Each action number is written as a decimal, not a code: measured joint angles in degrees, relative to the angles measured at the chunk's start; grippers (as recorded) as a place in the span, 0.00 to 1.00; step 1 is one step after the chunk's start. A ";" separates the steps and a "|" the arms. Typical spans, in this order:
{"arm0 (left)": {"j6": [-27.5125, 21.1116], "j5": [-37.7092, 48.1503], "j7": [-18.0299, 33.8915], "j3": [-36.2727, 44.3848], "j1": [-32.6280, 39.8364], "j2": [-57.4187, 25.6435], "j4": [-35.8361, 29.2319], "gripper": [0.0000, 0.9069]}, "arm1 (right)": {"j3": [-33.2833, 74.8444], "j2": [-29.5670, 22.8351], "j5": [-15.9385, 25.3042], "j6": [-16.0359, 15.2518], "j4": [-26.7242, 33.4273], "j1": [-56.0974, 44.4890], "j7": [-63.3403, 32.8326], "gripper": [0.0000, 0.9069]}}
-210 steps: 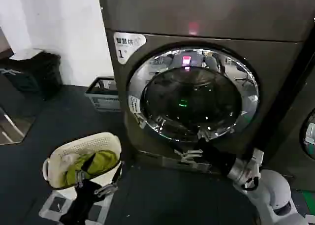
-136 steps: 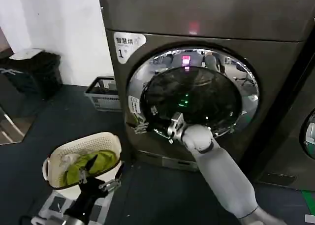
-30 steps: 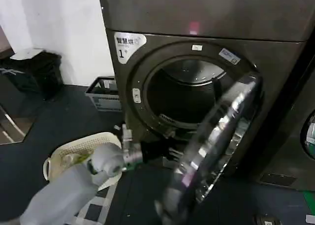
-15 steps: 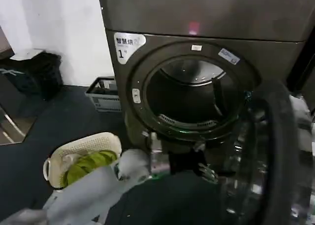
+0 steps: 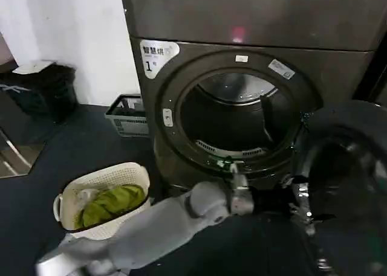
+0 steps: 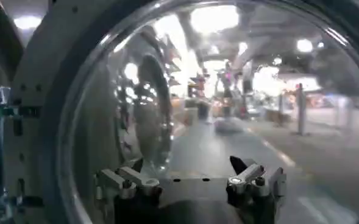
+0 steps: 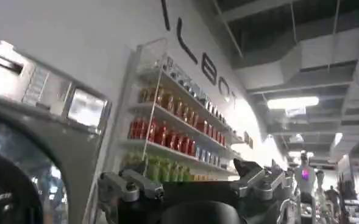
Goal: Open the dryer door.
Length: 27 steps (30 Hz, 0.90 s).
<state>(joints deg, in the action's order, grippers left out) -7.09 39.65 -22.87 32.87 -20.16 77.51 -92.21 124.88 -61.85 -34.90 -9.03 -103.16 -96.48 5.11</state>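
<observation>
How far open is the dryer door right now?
Wide open. The dryer door is swung out to the right, its inner side facing the drum opening. The left gripper, open, is against the door's inner side.

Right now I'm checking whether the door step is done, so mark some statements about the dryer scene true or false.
1. The dryer door is swung open, showing its dark inner side. True.
2. The left gripper is parked over the laundry basket. False: it reaches across to the open door's inner side.
3. The drum opening is uncovered. True.
4. The basket is empty. False: it holds green laundry.
5. The left gripper's jaws stand apart, holding nothing. True.
</observation>
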 joint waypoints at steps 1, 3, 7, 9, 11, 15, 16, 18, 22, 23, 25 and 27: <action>0.18 -0.28 0.15 0.18 0.13 1.00 0.85 1.00 | 0.60 0.01 0.04 0.00 -0.03 -0.13 -0.13 1.00; 0.75 -0.99 0.05 0.58 0.25 3.16 2.51 1.00 | 1.67 0.03 -0.10 0.00 0.01 -0.44 -0.58 1.00; 1.47 -1.49 -0.07 0.89 0.73 6.37 5.35 1.00 | 3.17 -0.05 -0.67 0.53 0.01 -1.27 -0.16 1.00; 1.60 -1.33 -0.05 0.88 0.95 7.67 6.48 1.00 | 3.79 -0.08 -0.88 0.59 0.14 -1.56 -0.15 1.00; 1.56 -1.18 -0.02 0.90 1.17 8.71 7.32 1.00 | 4.33 -0.08 -1.42 0.54 0.29 -1.74 -0.27 1.00; 0.65 -1.09 0.07 1.03 1.29 9.95 8.16 1.00 | 5.07 -0.30 -2.32 0.00 0.08 -2.06 -0.43 1.00; 0.58 -1.12 0.06 1.11 1.31 10.14 8.35 1.00 | 5.19 -0.48 -2.67 -0.24 -0.16 -2.17 -0.47 1.00; 0.69 -1.32 0.03 1.21 1.31 10.53 8.70 1.00 | 5.43 -0.71 -2.77 -0.30 -0.40 -2.34 -0.46 1.00; 0.70 -1.36 -0.02 1.22 1.32 10.73 8.72 1.00 | 6.02 -0.83 -2.71 -0.28 -0.47 -2.60 -0.35 1.00; 0.71 -1.38 -0.03 1.23 1.33 10.75 8.72 1.00 | 6.09 -0.82 -2.55 -0.26 -0.45 -2.64 -0.36 1.00; 0.75 -1.43 -0.08 1.22 1.33 10.79 8.70 1.00 | 6.13 -0.79 -1.84 0.08 -0.24 -2.64 -0.38 1.00; 0.78 -1.50 -0.15 1.16 1.29 10.80 8.70 1.00 | 6.24 -0.79 -1.62 0.19 -0.16 -2.64 -0.25 1.00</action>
<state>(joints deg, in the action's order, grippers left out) -6.32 38.15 -23.03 34.03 -18.87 88.31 -83.52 131.12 -62.63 -36.52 -8.83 -103.32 -99.12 4.86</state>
